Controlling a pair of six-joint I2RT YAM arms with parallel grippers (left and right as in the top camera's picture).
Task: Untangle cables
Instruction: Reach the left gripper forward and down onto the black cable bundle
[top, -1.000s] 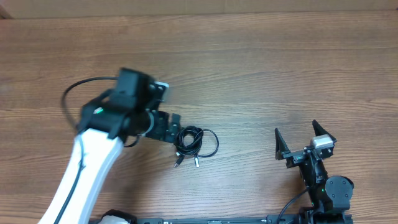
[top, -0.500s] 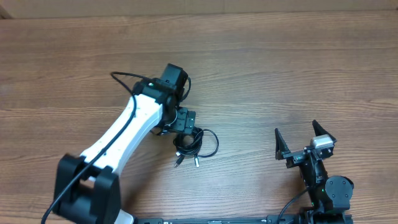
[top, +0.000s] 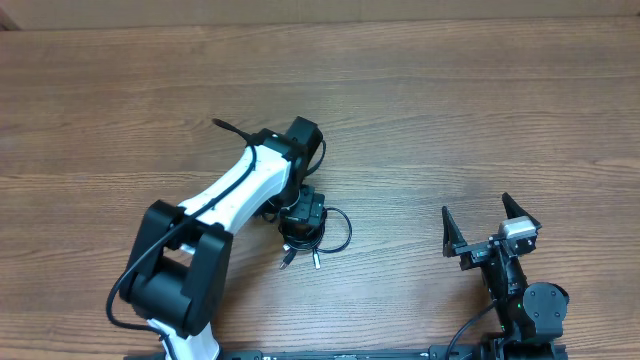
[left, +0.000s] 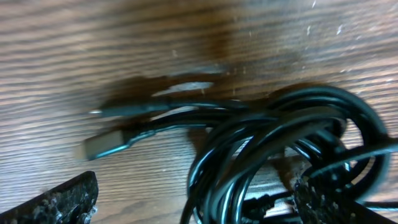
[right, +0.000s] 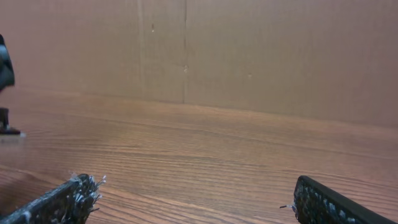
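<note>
The cables (top: 335, 232) are thin black cords coiled in a small bundle at the table's middle, with two silver-tipped plug ends (top: 288, 262) pointing toward the front edge. My left gripper (top: 303, 218) hangs open right over the bundle's left side and covers part of it. In the left wrist view the coil (left: 280, 140) lies between my spread fingers (left: 62, 202), nearer the right one, and the plugs (left: 106, 144) stretch out to the left. My left gripper (left: 199, 208) holds nothing. My right gripper (top: 482, 232) stands open at the front right, far from the cables, and it (right: 193, 208) is empty.
Bare wooden tabletop (top: 450, 120) surrounds the bundle on all sides. A brown cardboard wall (right: 249, 56) stands along the table's far edge. The left arm's white link (top: 235, 195) reaches diagonally from the front left.
The left arm has swung to the right and its open gripper has come over the cable bundle. The cables and the right arm have not moved.
</note>
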